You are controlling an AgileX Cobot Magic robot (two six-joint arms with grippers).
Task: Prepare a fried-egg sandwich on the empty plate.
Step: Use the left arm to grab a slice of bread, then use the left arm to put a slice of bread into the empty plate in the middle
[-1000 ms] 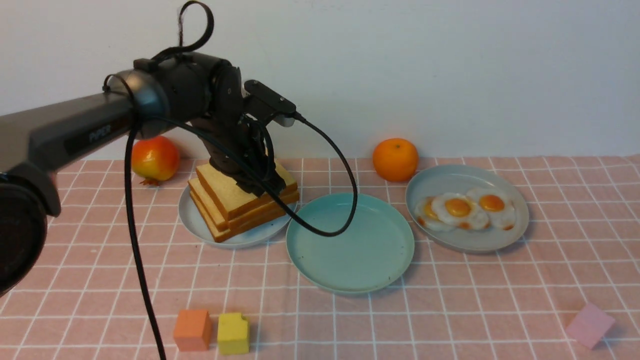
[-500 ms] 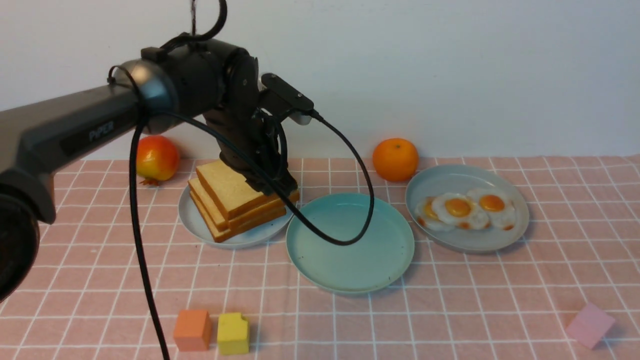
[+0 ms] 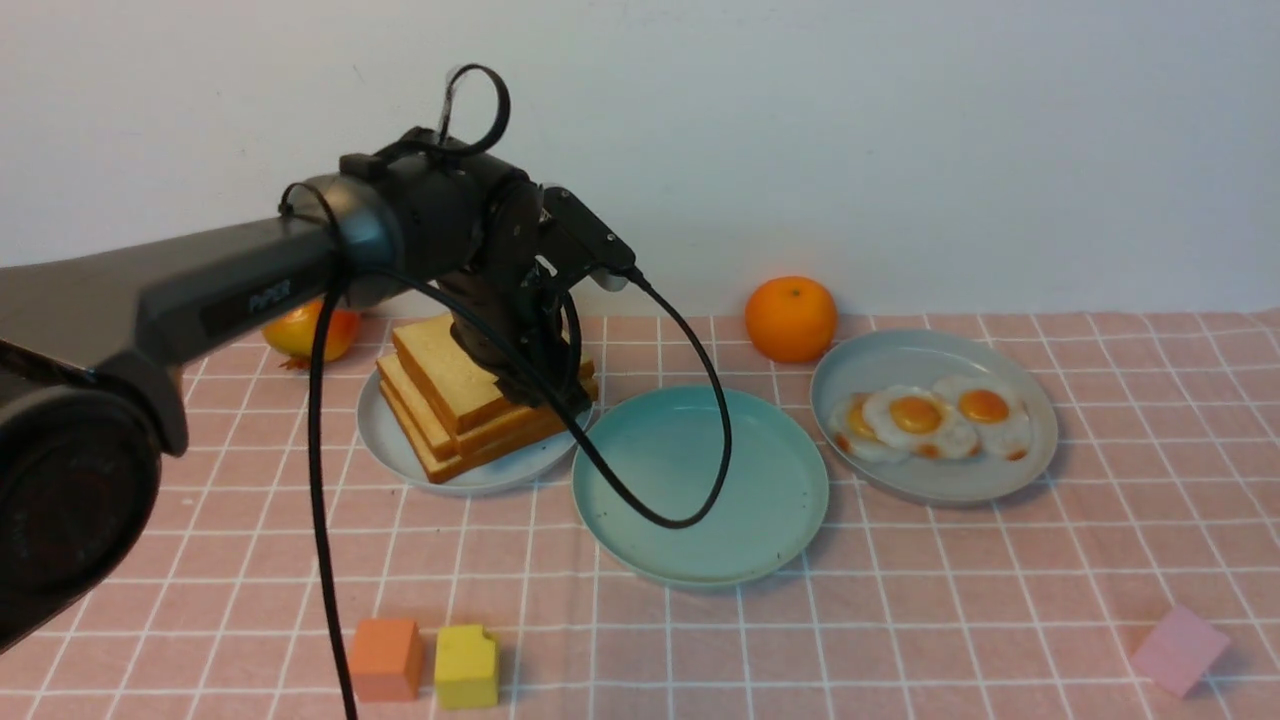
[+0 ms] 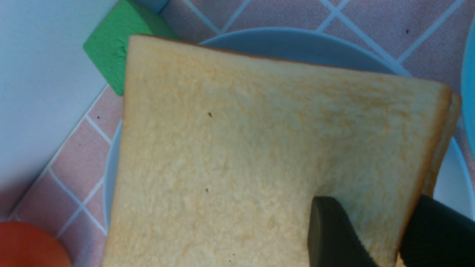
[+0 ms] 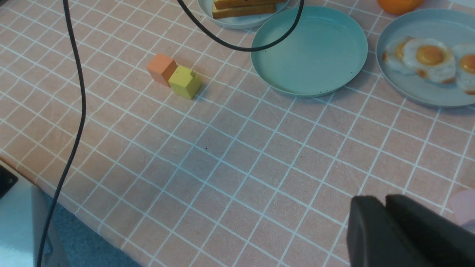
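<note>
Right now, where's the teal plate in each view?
Front: teal plate mid-table, between the toast stack and the eggs.
Left wrist: only a sliver of it at the frame edge, beyond the toast's far side.
Right wrist: the whole plate, again between toast and eggs.
Shared landmark: the toast stack, beside the plate in all three.

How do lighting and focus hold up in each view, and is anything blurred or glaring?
Front view: even, soft light, faint shadows under the mint-green plate, no harsh glare. Left wrist view: the top toast slice fills the frame, slightly soft; left end effector blurred. Right wrist view: checked cloth sharp, right end effector a dark, unfocused mass.
</note>
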